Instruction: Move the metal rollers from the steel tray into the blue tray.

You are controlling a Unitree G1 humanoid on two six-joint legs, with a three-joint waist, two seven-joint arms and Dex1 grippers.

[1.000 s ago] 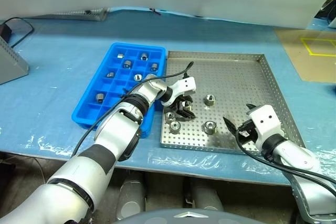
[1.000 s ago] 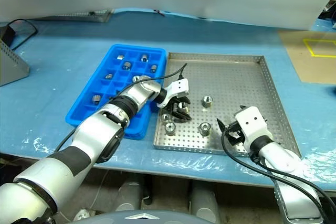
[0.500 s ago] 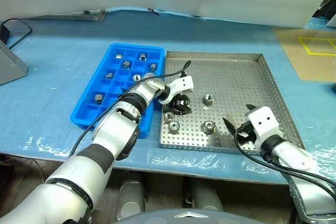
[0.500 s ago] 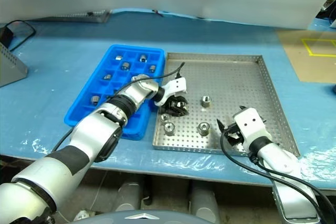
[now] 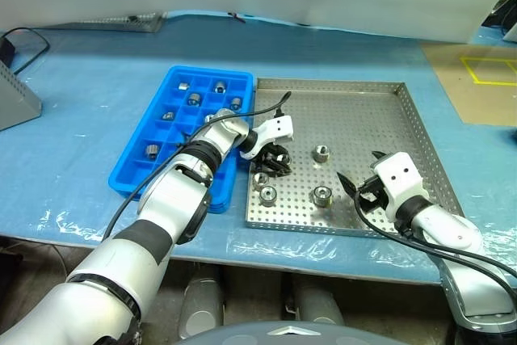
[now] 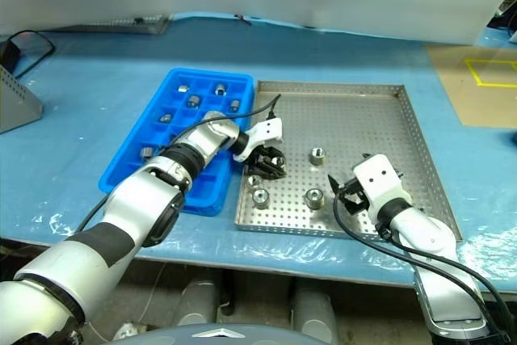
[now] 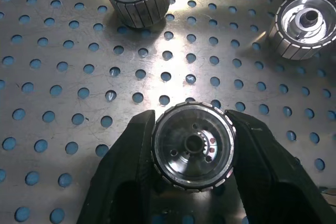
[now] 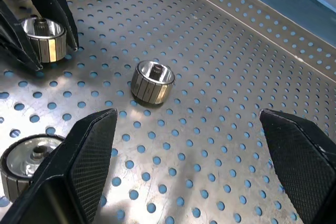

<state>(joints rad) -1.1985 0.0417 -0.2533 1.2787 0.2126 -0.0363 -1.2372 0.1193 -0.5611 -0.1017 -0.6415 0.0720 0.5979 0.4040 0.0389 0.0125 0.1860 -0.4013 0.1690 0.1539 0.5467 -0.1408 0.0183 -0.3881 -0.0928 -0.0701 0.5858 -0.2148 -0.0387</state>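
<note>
The steel tray (image 5: 363,119) lies right of the blue tray (image 5: 212,72), which holds several metal rollers (image 5: 195,98) in its compartments. My left gripper (image 5: 275,157) reaches over the steel tray's near left part and is shut on one metal roller (image 7: 193,145), its fingers (image 7: 131,171) pressed against both sides. Loose rollers lie nearby in the steel tray (image 5: 321,152), (image 5: 323,195), (image 5: 267,195). My right gripper (image 5: 359,169) hovers open over the tray's near right part, facing the roller (image 8: 152,81) with nothing between its fingers (image 8: 79,166).
A blue sheet (image 5: 97,62) covers the table. A grey box (image 5: 16,94) and a black cable (image 5: 24,36) sit at the far left. A brown board with yellow tape (image 5: 485,70) lies at the right. The steel tray's far half is bare.
My left gripper has closed on a roller near the steel tray's left edge. The right gripper has edged a little farther into the tray, still open.
</note>
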